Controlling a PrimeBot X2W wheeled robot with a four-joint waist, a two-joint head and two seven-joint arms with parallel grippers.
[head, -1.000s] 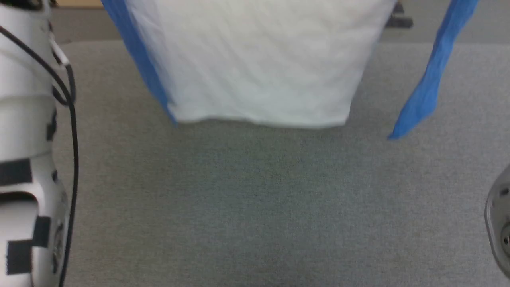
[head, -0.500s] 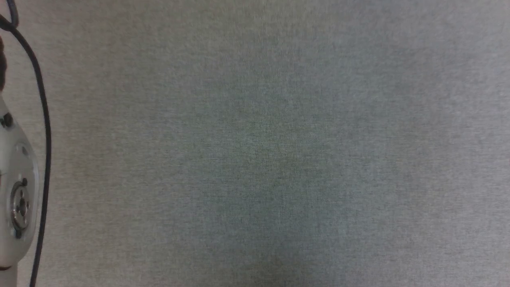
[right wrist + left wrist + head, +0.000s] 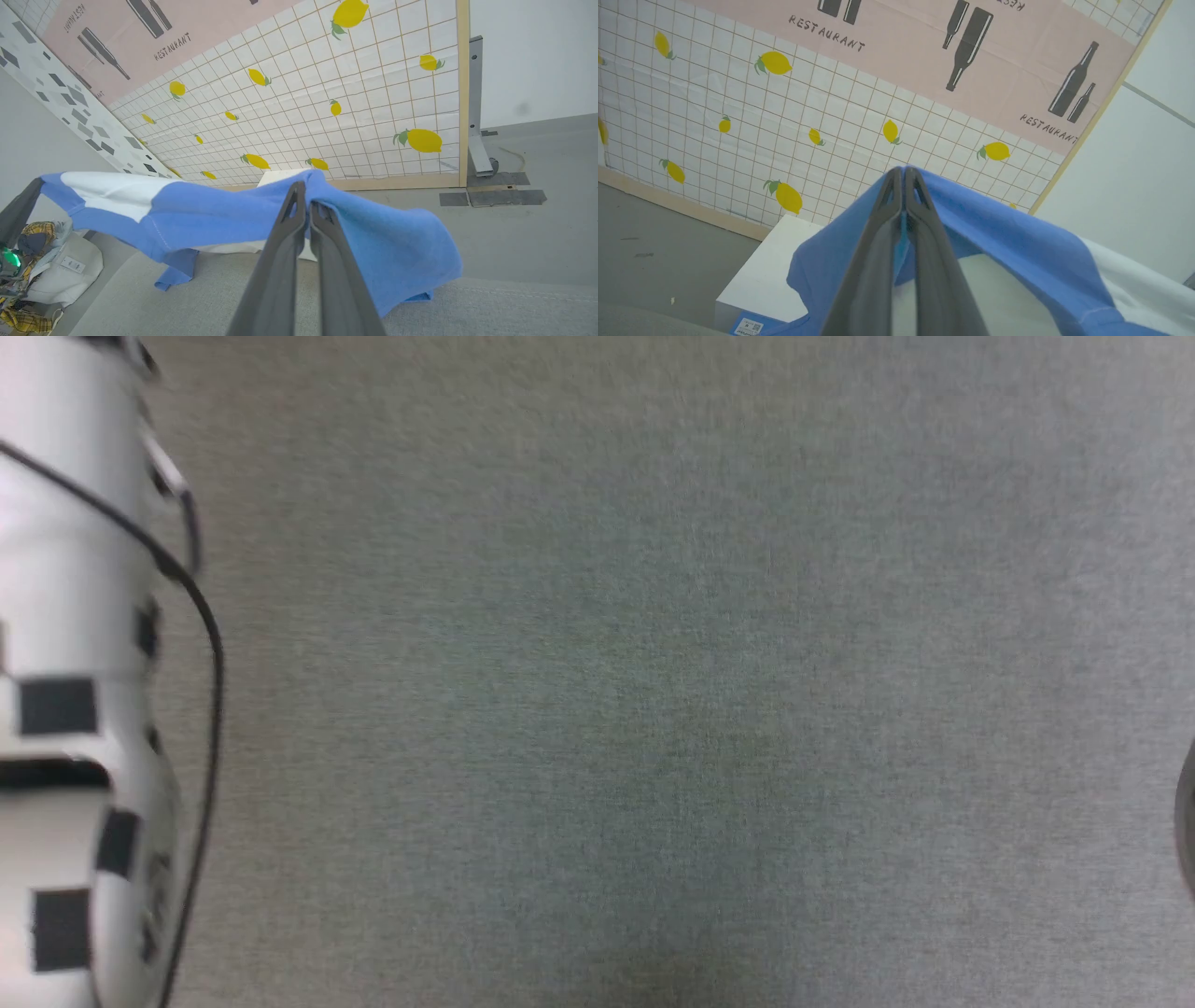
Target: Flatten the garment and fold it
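The garment (image 3: 210, 214) hangs stretched in the air above the grey table (image 3: 187, 303), held by both grippers. In the right wrist view my right gripper (image 3: 303, 189) is shut on a blue shoulder part. The white chest panel (image 3: 107, 189) runs off to the left, where the left arm's dark fingers (image 3: 21, 207) pinch the other end. In the left wrist view my left gripper (image 3: 903, 175) is shut on a fold of the garment (image 3: 1017, 247), whose blue cloth drapes to both sides of the fingers. A sleeve end (image 3: 175, 275) dangles toward the table.
The head view looks down on bare grey table cloth (image 3: 653, 709) with my pale left forearm (image 3: 75, 616) and its black cable at the left edge. A heap of clothes (image 3: 32, 266) lies to the left, a white box (image 3: 761, 275) stands by the lemon-patterned wall (image 3: 355, 93).
The head camera has tilted: the hanging white body and blue sleeves seen at the top a second ago have left that view. Both grippers stay shut.
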